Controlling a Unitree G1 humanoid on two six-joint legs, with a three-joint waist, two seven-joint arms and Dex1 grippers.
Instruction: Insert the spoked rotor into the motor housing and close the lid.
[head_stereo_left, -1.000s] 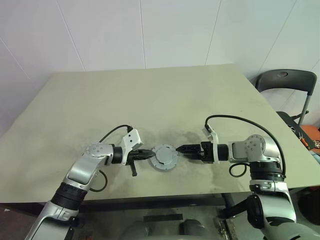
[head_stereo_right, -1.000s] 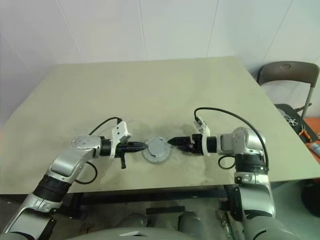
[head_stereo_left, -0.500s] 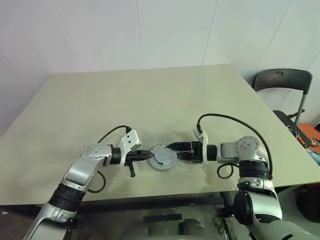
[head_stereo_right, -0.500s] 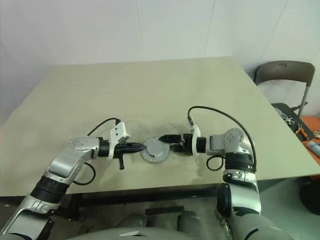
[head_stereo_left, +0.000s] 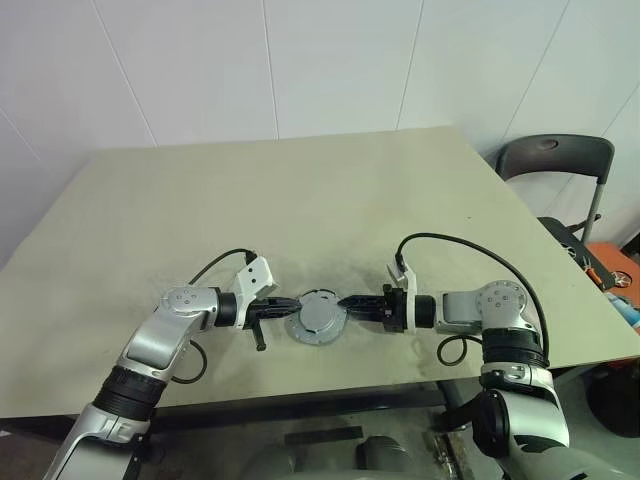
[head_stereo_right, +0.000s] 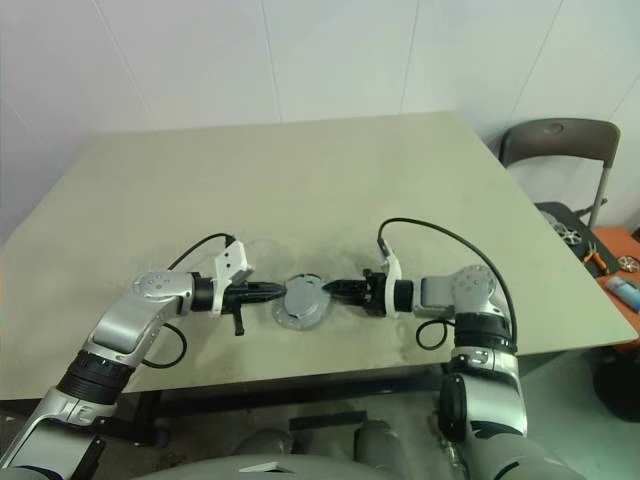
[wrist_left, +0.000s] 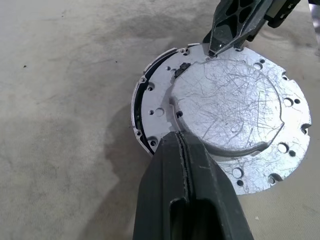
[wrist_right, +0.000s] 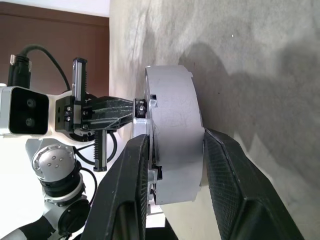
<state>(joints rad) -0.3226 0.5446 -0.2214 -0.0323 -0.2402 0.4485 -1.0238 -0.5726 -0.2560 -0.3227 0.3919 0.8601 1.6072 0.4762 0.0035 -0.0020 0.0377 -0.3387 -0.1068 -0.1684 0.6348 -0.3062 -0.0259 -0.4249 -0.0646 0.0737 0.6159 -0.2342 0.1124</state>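
Pincer against pincer: in the left eye view the left pincer and right pincer meet the assembled motor housing from opposite sides, low in the frame's centre on the desk. Both arms lie equally near it, along one line running across the frame.

From the left wrist view, the left pincer's fingers are pressed together with nothing between them, their tip resting against the near edge of the silver lid; the right pincer's tip touches the far rim at top.

Seen in the right wrist view, that pincer's fingers straddle the housing's thick edge, closed about its two flat faces.
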